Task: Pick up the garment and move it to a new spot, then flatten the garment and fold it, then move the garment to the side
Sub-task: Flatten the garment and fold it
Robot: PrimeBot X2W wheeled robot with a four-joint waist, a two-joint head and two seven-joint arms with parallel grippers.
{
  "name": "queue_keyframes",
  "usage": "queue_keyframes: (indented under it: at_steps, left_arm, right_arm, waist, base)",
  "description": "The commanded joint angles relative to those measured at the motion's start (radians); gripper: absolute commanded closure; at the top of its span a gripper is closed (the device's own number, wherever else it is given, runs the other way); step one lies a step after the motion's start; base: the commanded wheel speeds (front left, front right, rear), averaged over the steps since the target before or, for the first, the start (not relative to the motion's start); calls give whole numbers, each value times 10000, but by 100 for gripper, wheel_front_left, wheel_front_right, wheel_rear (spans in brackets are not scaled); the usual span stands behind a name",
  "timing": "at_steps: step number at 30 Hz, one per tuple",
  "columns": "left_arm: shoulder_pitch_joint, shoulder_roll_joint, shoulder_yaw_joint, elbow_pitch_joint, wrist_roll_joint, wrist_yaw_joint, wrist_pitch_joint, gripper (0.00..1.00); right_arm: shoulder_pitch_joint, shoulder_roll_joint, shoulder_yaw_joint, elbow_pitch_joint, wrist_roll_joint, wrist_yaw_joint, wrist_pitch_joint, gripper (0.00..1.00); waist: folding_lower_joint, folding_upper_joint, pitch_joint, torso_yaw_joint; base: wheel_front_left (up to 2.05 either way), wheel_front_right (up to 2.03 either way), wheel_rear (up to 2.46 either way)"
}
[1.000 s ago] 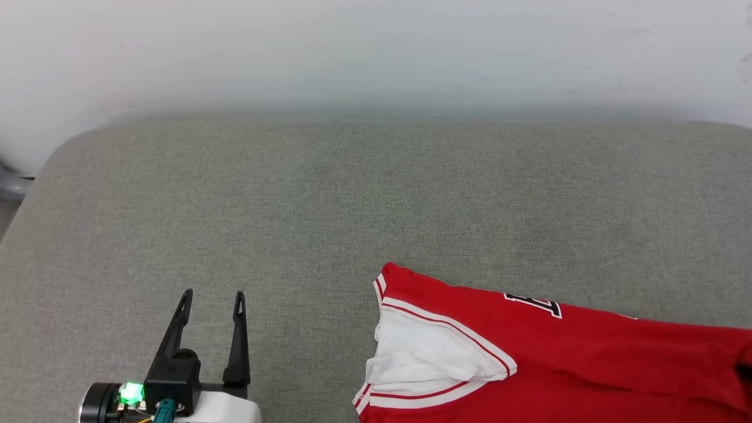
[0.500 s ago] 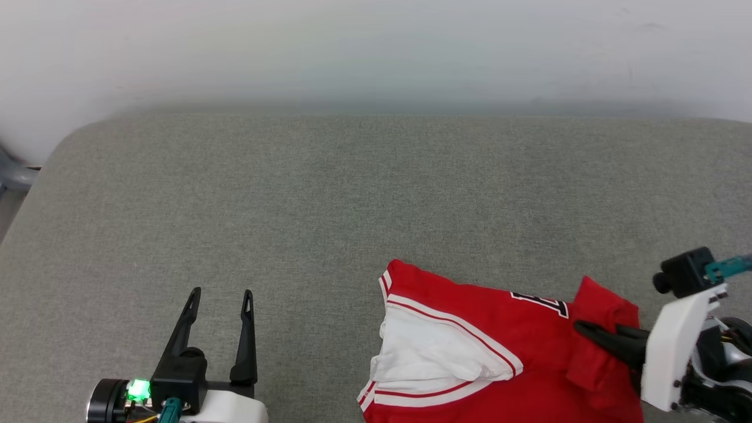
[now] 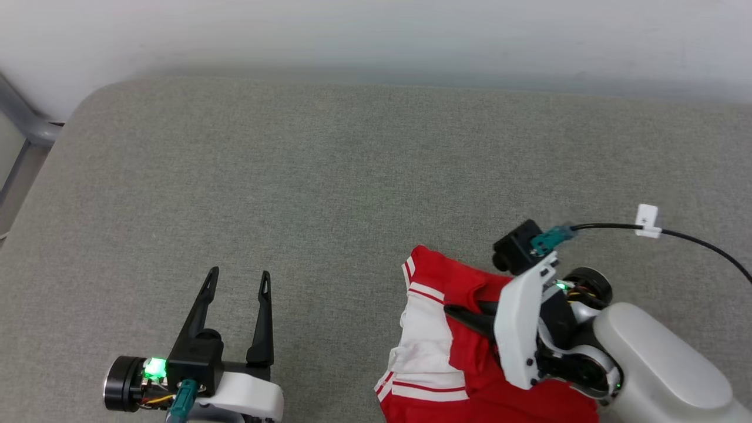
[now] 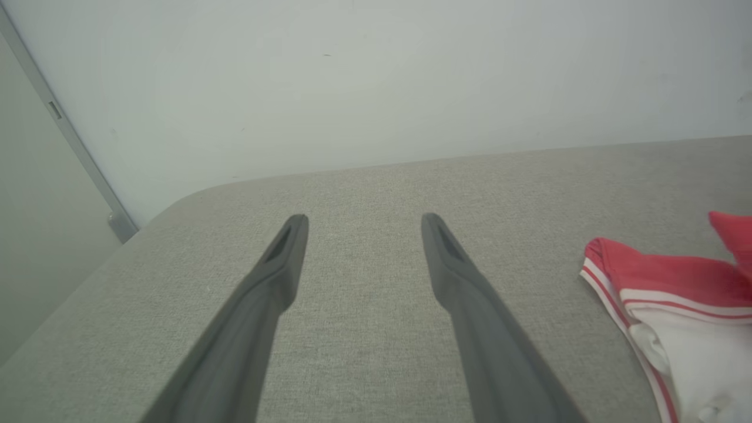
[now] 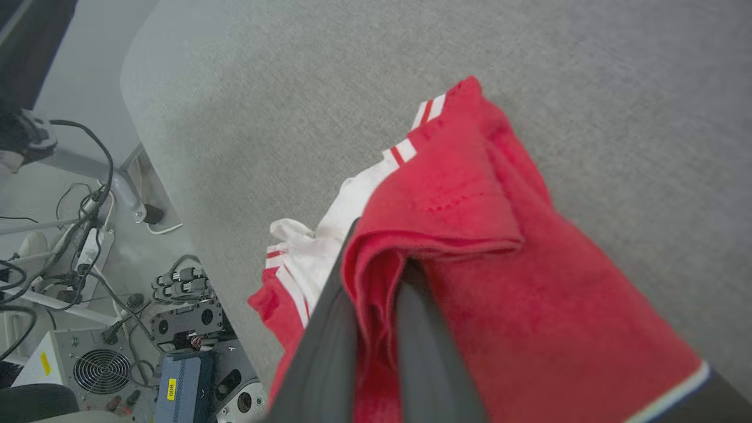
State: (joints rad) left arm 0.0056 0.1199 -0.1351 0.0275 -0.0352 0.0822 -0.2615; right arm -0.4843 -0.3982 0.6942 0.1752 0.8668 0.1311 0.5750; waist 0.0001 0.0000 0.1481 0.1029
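Note:
The garment (image 3: 437, 352), a red jersey with a white sleeve and striped trim, lies bunched at the lower middle of the grey padded table (image 3: 329, 176). My right gripper (image 3: 464, 313) reaches in from the right, shut on a fold of its red cloth and holding that fold over the white sleeve. In the right wrist view the red fabric (image 5: 470, 223) is pinched between the two dark fingers (image 5: 329, 335) and drapes over them. My left gripper (image 3: 238, 275) stands open above bare table, left of the garment, with nothing between its fingers (image 4: 282, 264). The garment's sleeve edge (image 4: 675, 294) shows at the right of the left wrist view.
A pale wall runs along the table's far edge. A grey metal frame post (image 3: 23, 117) stands past the rounded far left corner. A black cable with a white tag (image 3: 646, 218) trails from my right wrist. Off the table's edge, the floor holds cables and electronics boxes (image 5: 117, 352).
My right gripper came in from the right and carried the pinched red fold leftwards across the garment, doubling it over. The head camera has also shifted. The left gripper stays open.

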Motion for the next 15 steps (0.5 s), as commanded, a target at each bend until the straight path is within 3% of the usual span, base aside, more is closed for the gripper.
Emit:
queue_keyframes:
  at_steps: [1,9,15]
  left_arm:
    - [-182,-23,-25,13,73,-22,-50,0]
    - [-440,-159,-119,127,139,-116,-50,0]
    - [-415,-230,-89,161,94,-102,-50,0]
  right_arm:
    - [-360,218,296,232,-250,-8,-103,100]
    - [-1250,1232,1737,2600,-1229,-8,-598,100]
    - [-1153,1513,2325,4169,-1426,-13,-1216,100]
  waist:
    - [-1,0,88,78]
    - [-1,0,252,377]
    - [-1,0,282,462]
  base:
    - [0,0,0]
    - [0,0,0]
    - [0,0,0]
